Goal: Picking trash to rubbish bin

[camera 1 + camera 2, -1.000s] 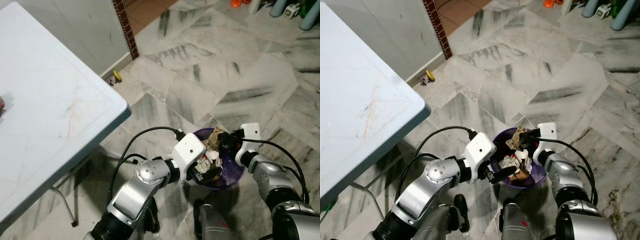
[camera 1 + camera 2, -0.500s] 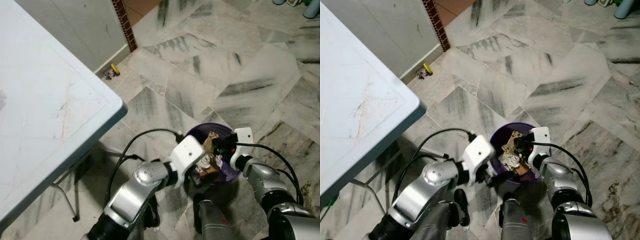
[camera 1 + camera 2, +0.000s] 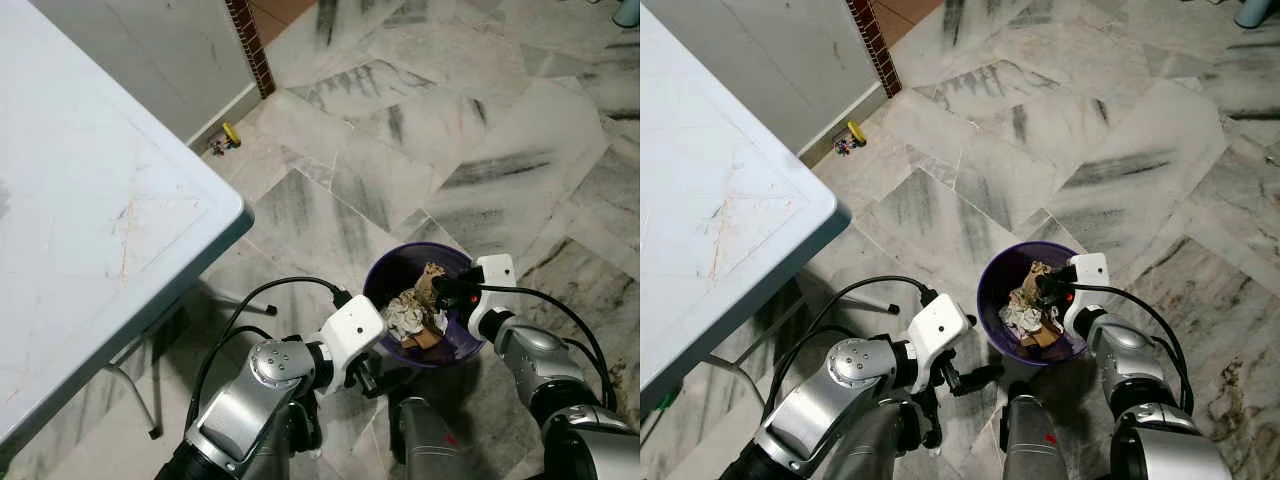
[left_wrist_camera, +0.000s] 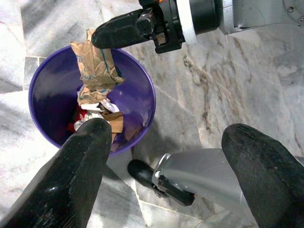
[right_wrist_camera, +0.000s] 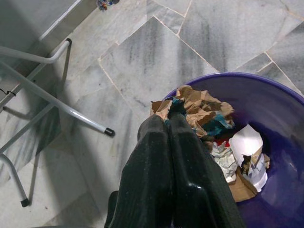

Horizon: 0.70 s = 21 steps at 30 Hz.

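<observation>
Brown paper trash (image 5: pixel 202 108) seemingly pinched by right gripper (image 5: pixel 170 124) over purple bin (image 4: pixel 137 102); left gripper (image 4: pixel 166 156) spread

A home – marble floor (image 3: pixel 470 130), white folding table (image 3: pixel 90 220).

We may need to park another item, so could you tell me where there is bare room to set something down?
The white table top is bare up to its corner. The marble floor between the table and the purple bin is free. The bin is crowded with crumpled paper, the right gripper over it.
</observation>
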### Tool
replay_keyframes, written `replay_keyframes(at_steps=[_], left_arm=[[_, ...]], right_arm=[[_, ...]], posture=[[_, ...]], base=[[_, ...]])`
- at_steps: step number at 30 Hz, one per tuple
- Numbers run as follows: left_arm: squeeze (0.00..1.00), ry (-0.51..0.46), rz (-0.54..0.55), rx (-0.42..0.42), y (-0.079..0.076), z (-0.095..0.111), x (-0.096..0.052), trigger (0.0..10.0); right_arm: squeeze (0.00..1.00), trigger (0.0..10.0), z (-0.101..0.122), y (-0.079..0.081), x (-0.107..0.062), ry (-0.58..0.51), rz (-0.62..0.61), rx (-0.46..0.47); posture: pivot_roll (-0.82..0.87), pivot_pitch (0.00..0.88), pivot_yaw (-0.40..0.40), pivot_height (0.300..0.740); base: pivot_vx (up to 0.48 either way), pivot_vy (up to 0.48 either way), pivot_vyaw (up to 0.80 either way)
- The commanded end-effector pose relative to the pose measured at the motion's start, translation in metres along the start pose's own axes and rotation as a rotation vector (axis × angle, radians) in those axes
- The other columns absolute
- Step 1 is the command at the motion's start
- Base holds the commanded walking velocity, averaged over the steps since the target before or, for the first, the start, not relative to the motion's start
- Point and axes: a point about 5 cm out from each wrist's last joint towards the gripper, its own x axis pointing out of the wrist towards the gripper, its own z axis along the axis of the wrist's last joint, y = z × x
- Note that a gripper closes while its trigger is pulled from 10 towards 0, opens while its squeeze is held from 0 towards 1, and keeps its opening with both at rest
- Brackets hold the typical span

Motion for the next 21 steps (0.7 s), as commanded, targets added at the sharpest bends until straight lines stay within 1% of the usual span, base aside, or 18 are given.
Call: replay_keyframes(at_steps=[1,2,3,9,10,11,12,21], left_arm=[[0.00,0.051,-0.047,-0.004,-0.006,-0.018,-0.004,10.0],[0.00,0.055,-0.052,-0.002,-0.006,-0.019,-0.005,10.0],[0.00,0.075,-0.044,0.021,-0.003,-0.023,-0.007,10.0],[0.00,0.077,-0.025,0.012,0.003,-0.023,-0.010,10.0],[0.00,0.070,-0.020,0.005,0.005,-0.021,-0.009,10.0],[0.00,0.070,-0.020,0.005,0.005,-0.021,-0.009,10.0],[0.00,0.061,-0.021,0.004,0.004,-0.019,-0.008,10.0],[0.00,0.055,-0.027,0.001,0.002,-0.019,-0.008,10.0]], right_arm=[[0.00,10.0,-0.018,0.005,-0.003,0.048,0.019,0.033],[0.00,10.0,-0.018,0.005,-0.003,0.047,0.019,0.033],[0.00,10.0,-0.017,0.004,-0.003,0.046,0.020,0.031],[0.00,10.0,-0.017,0.001,-0.005,0.046,0.017,0.031],[0.10,10.0,-0.017,0.000,-0.006,0.046,0.012,0.034],[0.10,10.0,-0.017,0.000,-0.006,0.046,0.012,0.034],[1.00,10.0,-0.017,-0.001,-0.006,0.045,0.004,0.040],[1.00,10.0,-0.015,-0.001,-0.006,0.043,0.013,0.044]], posture=[[-0.08,0.486,0.170,0.740],[-0.08,0.486,0.170,0.740],[-0.08,0.486,0.172,0.740],[-0.07,0.487,0.173,0.740],[-0.07,0.488,0.171,0.740],[-0.07,0.488,0.171,0.740],[-0.07,0.490,0.171,0.740],[-0.07,0.492,0.172,0.740]], base=[[0.000,0.000,0.00],[0.000,0.000,0.00],[0.000,0.000,0.00],[0.000,0.000,0.00],[0.000,0.000,0.00],[0.000,0.000,0.00],[0.000,0.000,0.00],[0.000,0.000,0.00]])
